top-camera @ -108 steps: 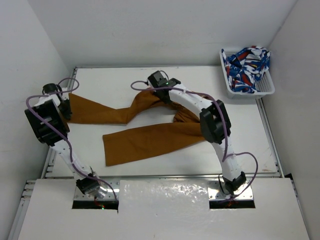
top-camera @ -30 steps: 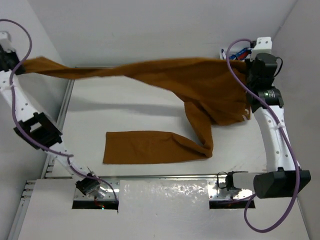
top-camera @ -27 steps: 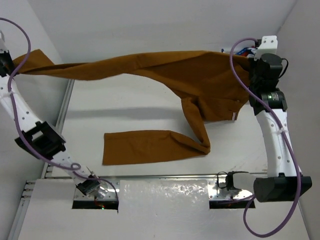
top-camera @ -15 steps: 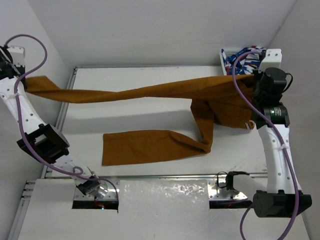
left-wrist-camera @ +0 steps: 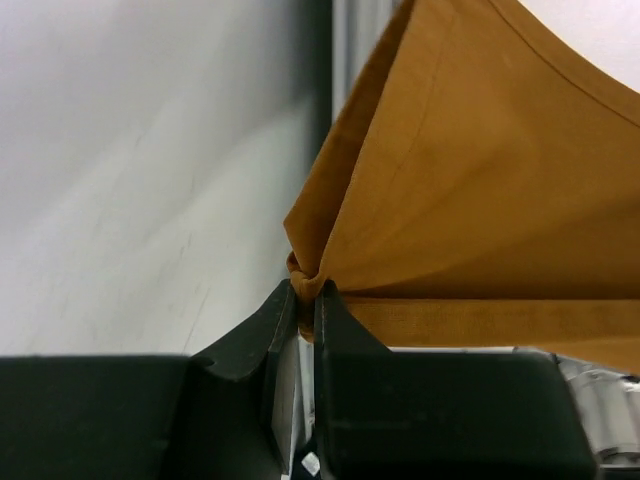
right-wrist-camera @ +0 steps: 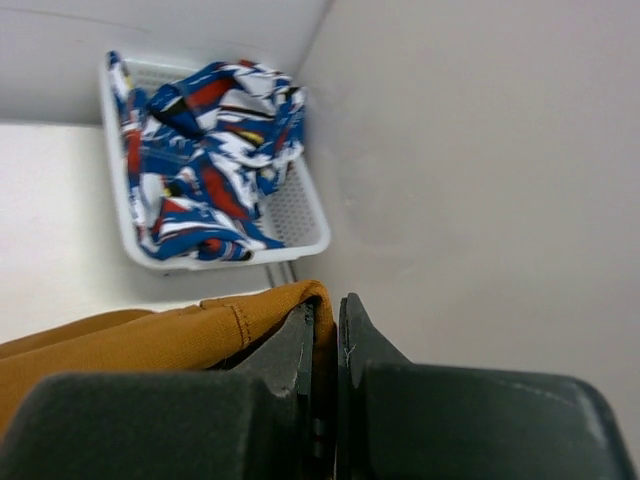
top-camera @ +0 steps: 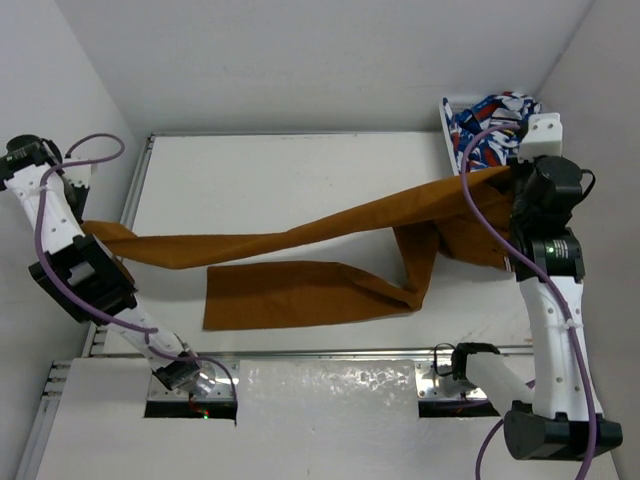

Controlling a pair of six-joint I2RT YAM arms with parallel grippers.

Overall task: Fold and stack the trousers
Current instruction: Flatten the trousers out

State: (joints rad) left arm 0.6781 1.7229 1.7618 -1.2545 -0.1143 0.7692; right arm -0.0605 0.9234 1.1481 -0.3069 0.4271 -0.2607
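Overhead, the long mustard-brown cloth trousers (top-camera: 300, 235) hang stretched between the two arms. One leg runs as a band from the left edge of the white table (top-camera: 280, 170) across to the far right. The left gripper (left-wrist-camera: 306, 292) is clamped tight on a bunched corner of that leg, and the cloth fans out above and to the right of its tips. The right gripper (right-wrist-camera: 324, 312) pinches a hemmed edge at the other end, with the fabric trailing to its left. The second leg lies flat near the table's front. Beyond the right gripper sits a white plastic basket (right-wrist-camera: 300, 215) holding blue-red-white patterned cloth (right-wrist-camera: 200, 160).
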